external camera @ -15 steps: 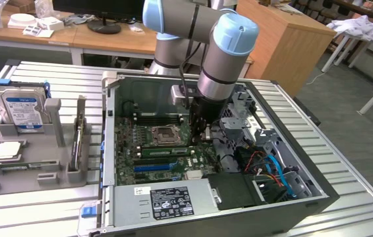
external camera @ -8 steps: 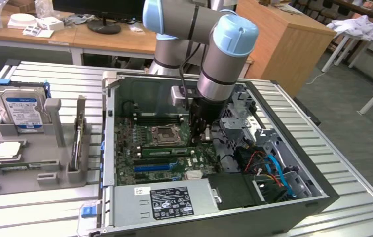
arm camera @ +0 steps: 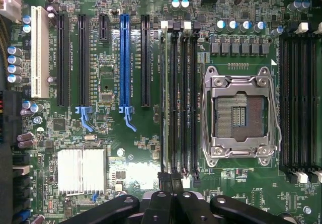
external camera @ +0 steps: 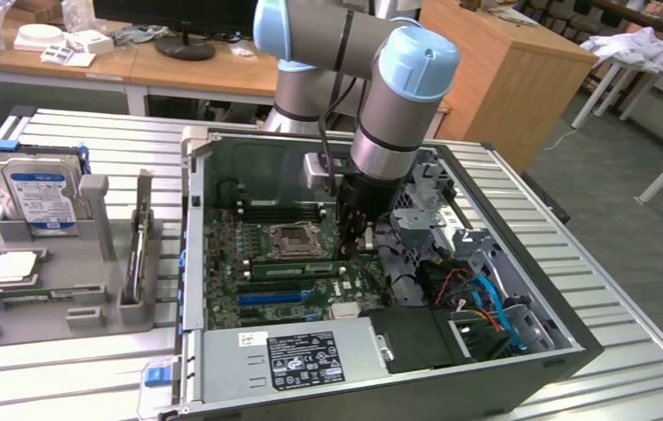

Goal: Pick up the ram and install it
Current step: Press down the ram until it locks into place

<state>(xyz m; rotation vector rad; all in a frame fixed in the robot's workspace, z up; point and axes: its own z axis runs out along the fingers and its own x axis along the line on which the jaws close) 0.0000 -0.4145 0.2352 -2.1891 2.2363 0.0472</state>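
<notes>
The ram point(arm camera: 165, 98) is a thin green stick seen edge-on, standing in the memory slot farthest from the processor socket point(arm camera: 240, 114). In the exterior view the ram point(external camera: 294, 267) lies as a green strip just in front of the socket. My gripper point(arm camera: 171, 179) is shut, with its dark fingertips together right at one end of the stick. I cannot tell whether they press on it. In the exterior view the gripper point(external camera: 359, 246) points straight down into the open computer case point(external camera: 542, 289), over the motherboard.
Black memory slots point(arm camera: 186, 98) run beside the ram, with expansion slots point(arm camera: 125, 58) and a silver heatsink point(arm camera: 81, 169) nearby. A cable bundle point(external camera: 484, 298) fills the case's right part. A grey holder point(external camera: 57, 298) at the exterior view's left carries a hard drive point(external camera: 37, 191) and a processor chip point(external camera: 13, 267).
</notes>
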